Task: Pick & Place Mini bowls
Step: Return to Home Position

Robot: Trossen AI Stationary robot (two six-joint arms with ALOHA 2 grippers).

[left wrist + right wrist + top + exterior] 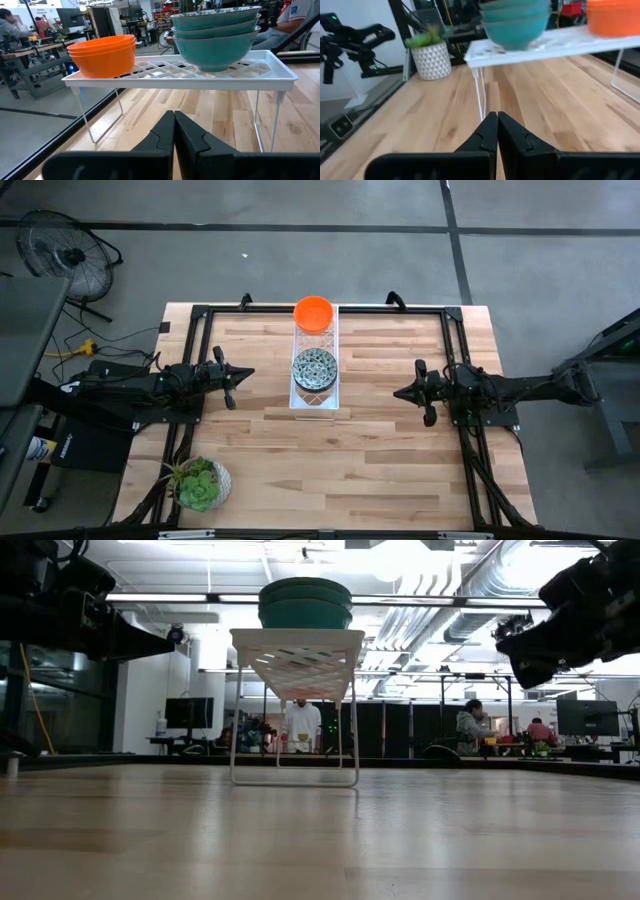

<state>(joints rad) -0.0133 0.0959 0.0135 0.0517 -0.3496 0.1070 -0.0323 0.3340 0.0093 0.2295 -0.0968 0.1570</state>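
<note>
While both my claws hang clear of the wire shelf (314, 402), the danger I judge is a careless sweep of either arm. The shelf stands on thin legs in the middle of the table (400, 460), and a knock to its rim could slide or topple the piles on it. My left claw (240, 377) is clenched on nothing, fingertips pressed together, pointing at the shelf from one side. My right claw (405, 392) is likewise clenched and empty on the opposite side. The patterned bowls (314, 368) sit nested three high on the half of the shelf between my claws, and I think this pile the likelier to tip. The orange bowls (314, 311) are nested at the shelf's other end, by the table's edge, apart from the patterned pile; I cannot count them surely. The top bowl of each pile holds nothing. A plant pot (200, 483) holding a green plant stands at a table corner on my left arm's side, well apart.
</note>
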